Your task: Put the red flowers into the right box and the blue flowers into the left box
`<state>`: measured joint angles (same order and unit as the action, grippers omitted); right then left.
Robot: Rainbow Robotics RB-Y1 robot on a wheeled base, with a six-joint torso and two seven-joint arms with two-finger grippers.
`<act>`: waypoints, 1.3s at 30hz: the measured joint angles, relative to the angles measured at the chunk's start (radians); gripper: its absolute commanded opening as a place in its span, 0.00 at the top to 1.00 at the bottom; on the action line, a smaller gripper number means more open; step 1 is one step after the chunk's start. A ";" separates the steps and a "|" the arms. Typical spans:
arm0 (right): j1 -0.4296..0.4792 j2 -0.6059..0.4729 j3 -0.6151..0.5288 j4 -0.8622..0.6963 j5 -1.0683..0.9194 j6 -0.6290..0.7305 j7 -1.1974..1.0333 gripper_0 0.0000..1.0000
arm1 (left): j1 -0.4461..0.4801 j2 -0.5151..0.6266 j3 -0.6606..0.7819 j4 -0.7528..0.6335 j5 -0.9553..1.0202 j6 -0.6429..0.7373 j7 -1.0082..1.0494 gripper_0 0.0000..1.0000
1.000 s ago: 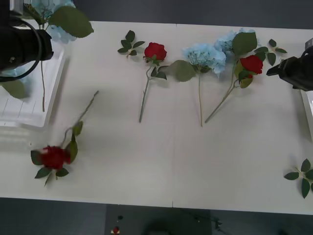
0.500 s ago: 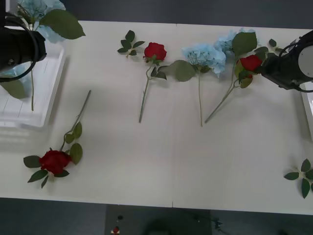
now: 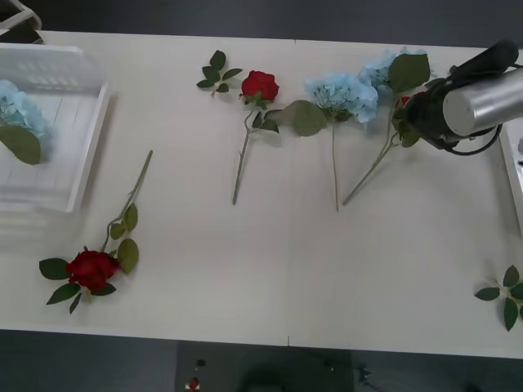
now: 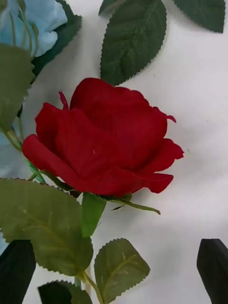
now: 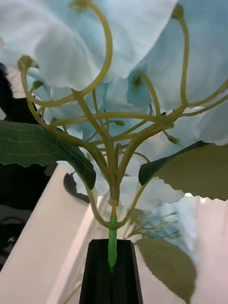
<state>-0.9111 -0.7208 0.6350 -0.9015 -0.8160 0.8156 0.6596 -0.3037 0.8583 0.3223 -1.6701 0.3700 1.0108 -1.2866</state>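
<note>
The right arm [image 3: 470,102] covers the red flower [image 3: 406,101] near the table's right side in the front view; only a sliver of bloom and some leaves [image 3: 409,135] show beside it. The right box [image 3: 513,175] is cut by the picture's right edge, leaving a thin rim. The left box [image 3: 86,139] runs off the left edge, and the blue flower [image 3: 18,110] lying in it is cropped there. A leaf sprig [image 3: 505,296] at the right edge is partly cut off. In the left wrist view, the blue head [image 5: 133,61] overruns the top edge. In the right wrist view, the fingers [image 4: 213,268] are cropped at the corners.
</note>
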 measured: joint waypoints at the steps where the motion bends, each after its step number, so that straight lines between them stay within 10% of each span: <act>1: -0.002 0.010 0.000 0.017 0.009 -0.008 0.000 0.00 | 0.012 0.000 0.003 0.031 -0.002 -0.046 0.000 1.00; 4: -0.008 0.036 0.000 0.063 0.026 -0.024 0.000 0.00 | 0.046 0.000 0.004 0.127 -0.005 -0.180 0.000 1.00; 6: -0.009 0.045 0.000 0.080 0.026 -0.032 0.000 0.54 | 0.052 0.000 0.004 0.165 -0.005 -0.194 0.000 0.99; 8: -0.009 0.048 0.000 0.084 0.026 -0.035 0.000 0.77 | 0.052 0.000 0.003 0.189 -0.005 -0.198 0.000 0.94; 10: -0.009 0.048 0.000 0.084 0.026 -0.035 0.000 0.79 | 0.052 0.000 0.003 0.194 -0.005 -0.198 0.000 0.43; 14: -0.009 0.048 0.000 0.084 0.026 -0.035 0.000 0.85 | 0.052 0.000 0.002 0.194 0.018 -0.198 0.000 0.00; 18: -0.009 0.049 0.000 0.088 0.020 -0.036 0.000 1.00 | 0.052 0.000 -0.028 0.193 0.086 -0.199 -0.004 0.00; 39: -0.021 0.040 0.032 0.094 -0.015 -0.013 0.005 1.00 | -0.050 0.000 -0.419 -0.043 0.342 -0.199 -0.164 0.00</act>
<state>-0.9318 -0.6812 0.6669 -0.8077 -0.8309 0.8021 0.6645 -0.3542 0.8585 -0.0966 -1.7128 0.7125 0.8117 -1.4501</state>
